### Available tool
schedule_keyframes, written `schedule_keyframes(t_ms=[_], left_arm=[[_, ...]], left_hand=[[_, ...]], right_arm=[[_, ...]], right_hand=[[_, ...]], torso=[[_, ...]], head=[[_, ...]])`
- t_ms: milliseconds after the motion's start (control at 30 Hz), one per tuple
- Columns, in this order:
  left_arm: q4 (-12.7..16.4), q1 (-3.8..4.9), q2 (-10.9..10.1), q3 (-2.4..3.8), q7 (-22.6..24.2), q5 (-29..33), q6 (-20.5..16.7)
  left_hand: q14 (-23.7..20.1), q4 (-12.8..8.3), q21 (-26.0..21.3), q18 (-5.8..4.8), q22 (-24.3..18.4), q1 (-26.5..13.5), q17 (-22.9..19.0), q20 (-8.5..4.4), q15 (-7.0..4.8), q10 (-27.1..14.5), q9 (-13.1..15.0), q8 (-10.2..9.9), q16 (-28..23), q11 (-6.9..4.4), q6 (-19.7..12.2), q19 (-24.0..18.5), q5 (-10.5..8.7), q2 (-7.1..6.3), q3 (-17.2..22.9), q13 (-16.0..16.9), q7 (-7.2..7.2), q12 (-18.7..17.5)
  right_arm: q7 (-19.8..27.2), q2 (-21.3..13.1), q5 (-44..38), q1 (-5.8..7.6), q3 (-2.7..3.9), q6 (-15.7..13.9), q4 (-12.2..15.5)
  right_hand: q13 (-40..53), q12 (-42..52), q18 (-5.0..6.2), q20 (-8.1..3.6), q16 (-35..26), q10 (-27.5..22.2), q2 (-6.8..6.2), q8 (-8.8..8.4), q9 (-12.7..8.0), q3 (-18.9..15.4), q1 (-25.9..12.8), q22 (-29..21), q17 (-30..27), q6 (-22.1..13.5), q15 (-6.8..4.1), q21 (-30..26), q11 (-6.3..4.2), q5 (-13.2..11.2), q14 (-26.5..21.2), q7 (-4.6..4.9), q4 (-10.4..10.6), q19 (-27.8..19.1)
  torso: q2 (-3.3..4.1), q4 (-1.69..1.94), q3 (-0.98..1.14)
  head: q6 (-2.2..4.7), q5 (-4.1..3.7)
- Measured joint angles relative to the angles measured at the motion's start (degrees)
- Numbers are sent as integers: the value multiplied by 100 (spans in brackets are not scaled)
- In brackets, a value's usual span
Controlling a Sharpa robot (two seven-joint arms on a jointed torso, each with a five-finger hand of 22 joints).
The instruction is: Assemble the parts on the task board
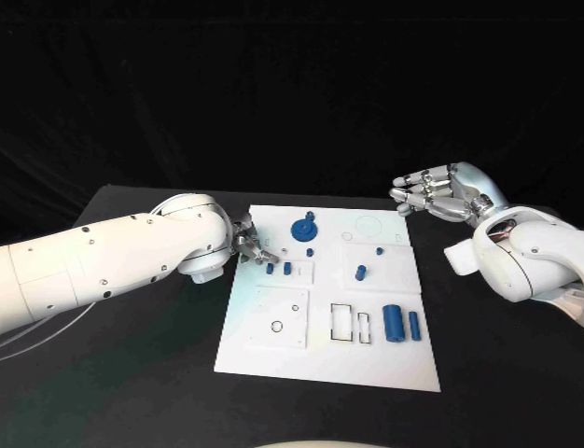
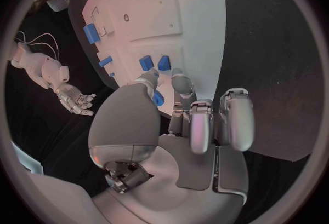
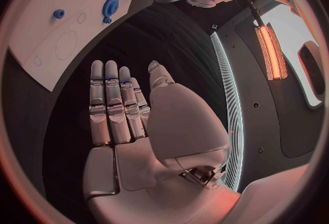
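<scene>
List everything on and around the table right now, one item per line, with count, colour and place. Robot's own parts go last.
Table: one, black, under everything.
Task board: one, white, middle of the table.
Gear: one, blue, far part of the board.
Small parts by the gear: at least one, blue, just nearer than the gear.
Small parts at the left robot hand: two, blue, left part of the board.
Peg: one, blue, board's middle.
Cylinders: two, blue, lying side by side, right part of the board.
Left robot hand: silver, at the board's left edge, fingers over the small parts; grasp unclear.
Right robot hand: silver, open, raised beyond the board's far right corner.
</scene>
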Motion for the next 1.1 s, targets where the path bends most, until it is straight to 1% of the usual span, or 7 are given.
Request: schedule_keyframes(t_ms=[133,300,367,500,567,867,1100], left_arm=[[17,4,-79,49,98,267,-290],[40,6,-105,66,586,885,-710],[35,5,-92,67,834,1091,-847],[21,0,-25,26,1565,1453,-1139],[17,-13,18,3,1908,1482,-1251],[-107,-168,339,-55,3256,728,-1576],[-415,-285,604,-64,3519,-321,-1623]], left_hand=[[-11,1,-400,53,-155,46,4,48,99,-425,-53,-113,-96,105,-269,-380,0,19,-92,-534,109,-517],[-334,-19,-1584,401,-1474,397,-178,248,372,-1213,-181,-314,-1912,407,-934,-1451,0,120,89,-784,421,-829],[-460,-34,-1814,402,-1705,617,-346,309,440,-1432,-260,-384,-2151,490,-1090,-1626,0,105,219,-835,505,-882],[-1582,-271,-2903,667,-2773,1565,-1733,452,599,-2136,-525,-609,-3868,684,-1354,-2563,0,117,879,-1169,710,-1333],[-1906,-421,-3309,668,-3090,1985,-2254,529,696,-2309,-735,-771,-4489,782,-1445,-2768,0,-37,1312,-1515,794,-1723],[-1748,-703,-3426,668,-3179,2299,-2641,517,646,-2017,-1386,-1083,-4495,740,-930,-2626,0,-337,1625,-2197,690,-2100],[-1386,-740,-3338,669,-3118,2152,-2284,545,655,-2105,-1609,-1239,-3867,759,-850,-2536,0,-484,1486,-2412,691,-2269]], right_arm=[[0,-2,0,-5,0,0,-1],[-3,-9,1,-7,0,0,-2],[-4,-13,1,-8,0,0,-3],[-4,-19,1,-10,0,12,-6],[-5,-19,-6,-10,0,26,-8],[-18,-22,-186,-20,0,151,-7],[-22,-25,-356,-30,-1,206,-1]], right_hand=[[0,0,0,0,0,0,-1,0,0,0,-1,-3,0,0,0,0,0,0,0,0,0,0],[0,0,0,0,0,-21,-23,0,0,0,-23,-6,-6,0,0,0,21,0,0,1,0,0],[0,0,0,13,0,-22,-23,0,0,0,-23,-15,-6,0,0,0,19,0,0,1,0,-13],[-10,0,-1,20,0,-44,31,7,10,64,31,-50,-30,30,21,-22,-3,0,-20,-29,-110,-21],[-26,0,0,21,0,-62,83,34,17,162,184,-75,-49,120,0,-22,-20,-31,-41,-66,-209,-21],[-71,0,0,-33,0,-29,88,56,17,437,456,-97,-97,277,-24,-22,-53,-79,-18,-111,-419,33],[-84,0,0,-33,0,-29,75,56,9,493,468,-97,-115,277,-23,-22,-53,0,-18,-111,-395,33]], torso=[[-1,-1,-1],[-1,-1,0],[1,0,-1],[2,1,-2],[2,0,-2],[2,-9,-2],[3,-12,-2]], head=[[8,-15],[29,-61],[34,-77],[39,-110],[47,-123],[72,-163],[87,-179]])
